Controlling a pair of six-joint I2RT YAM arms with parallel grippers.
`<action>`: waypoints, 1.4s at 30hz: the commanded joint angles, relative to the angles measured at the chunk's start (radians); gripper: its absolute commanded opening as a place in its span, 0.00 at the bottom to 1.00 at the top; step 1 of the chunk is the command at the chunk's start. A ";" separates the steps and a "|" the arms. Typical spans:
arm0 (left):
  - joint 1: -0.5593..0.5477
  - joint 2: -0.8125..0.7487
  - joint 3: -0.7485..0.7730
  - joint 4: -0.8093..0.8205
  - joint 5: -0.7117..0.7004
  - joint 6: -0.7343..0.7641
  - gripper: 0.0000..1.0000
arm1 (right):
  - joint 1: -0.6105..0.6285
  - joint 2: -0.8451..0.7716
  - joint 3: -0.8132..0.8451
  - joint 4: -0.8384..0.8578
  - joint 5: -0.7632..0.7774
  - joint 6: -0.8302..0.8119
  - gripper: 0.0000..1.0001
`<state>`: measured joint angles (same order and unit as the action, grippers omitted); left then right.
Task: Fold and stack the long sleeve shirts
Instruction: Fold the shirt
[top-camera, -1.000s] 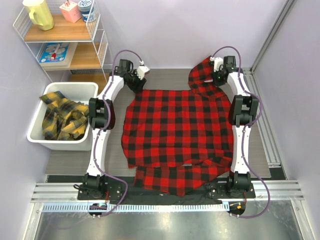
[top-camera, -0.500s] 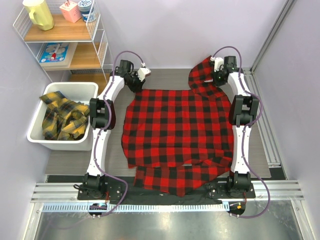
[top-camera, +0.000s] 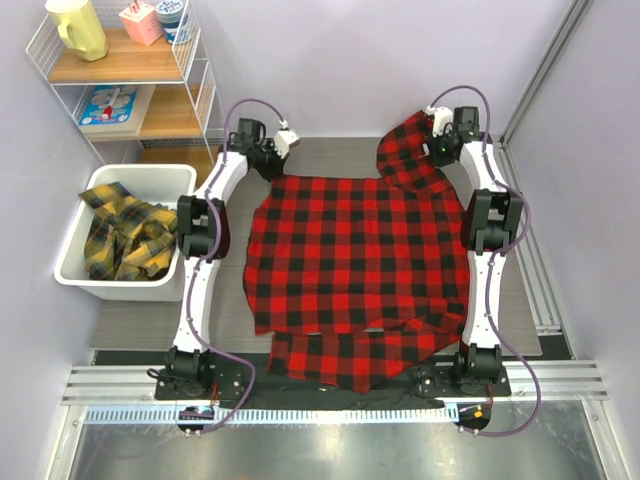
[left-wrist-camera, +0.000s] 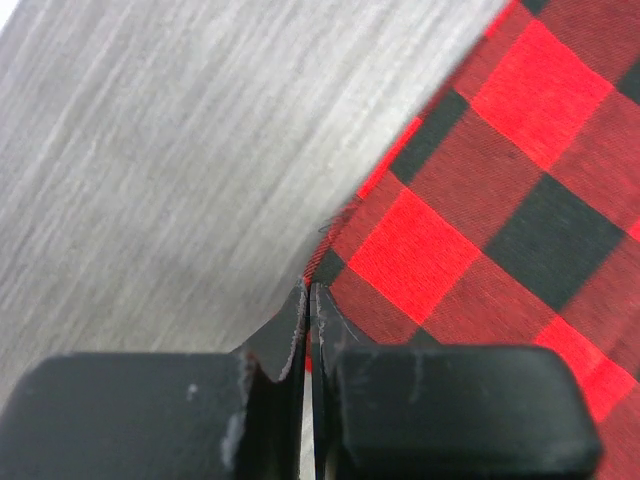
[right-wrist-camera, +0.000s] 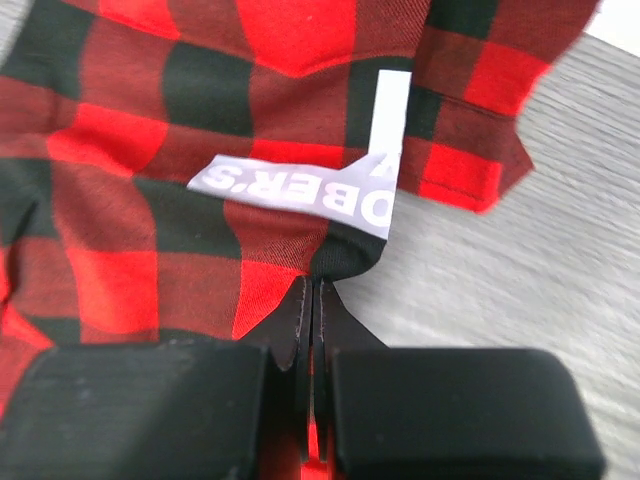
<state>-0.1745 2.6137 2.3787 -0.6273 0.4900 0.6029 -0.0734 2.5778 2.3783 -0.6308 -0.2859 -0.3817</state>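
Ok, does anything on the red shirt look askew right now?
Yes: the red shirt lies mostly flat, but its far right corner is bunched and folded over at the right hand, with a white label showing.

Red-and-black checked shirt (top-camera: 355, 250) on grey table (top-camera: 140, 320); yellow-and-black checked shirts (top-camera: 125, 235) in white bin (top-camera: 115, 290).

Table (top-camera: 140, 322): grey top with wood grain, matte. Red-and-black shirt (top-camera: 355, 250) lies spread flat across the middle, running from close to the far edge down to the near edge. There a second layer of it laps onto the black strip (top-camera: 310, 395) along that edge. Toward the far right corner the cloth is bunched and raised off the surface. White bin (top-camera: 112, 291) sits at the left edge, apart from the shirt, with grey top showing between them.
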 joint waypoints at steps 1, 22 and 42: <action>0.020 -0.133 -0.056 0.038 0.067 0.014 0.00 | -0.022 -0.180 -0.050 0.045 -0.039 0.015 0.01; 0.061 -0.428 -0.355 -0.202 0.219 0.311 0.00 | -0.051 -0.579 -0.514 -0.081 -0.147 -0.048 0.01; 0.046 -0.590 -0.553 -0.422 0.205 0.492 0.00 | -0.065 -0.828 -0.837 -0.116 -0.113 -0.144 0.01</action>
<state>-0.1242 2.1006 1.8389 -0.9771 0.6857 1.0538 -0.1284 1.8122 1.5627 -0.7460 -0.4053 -0.4965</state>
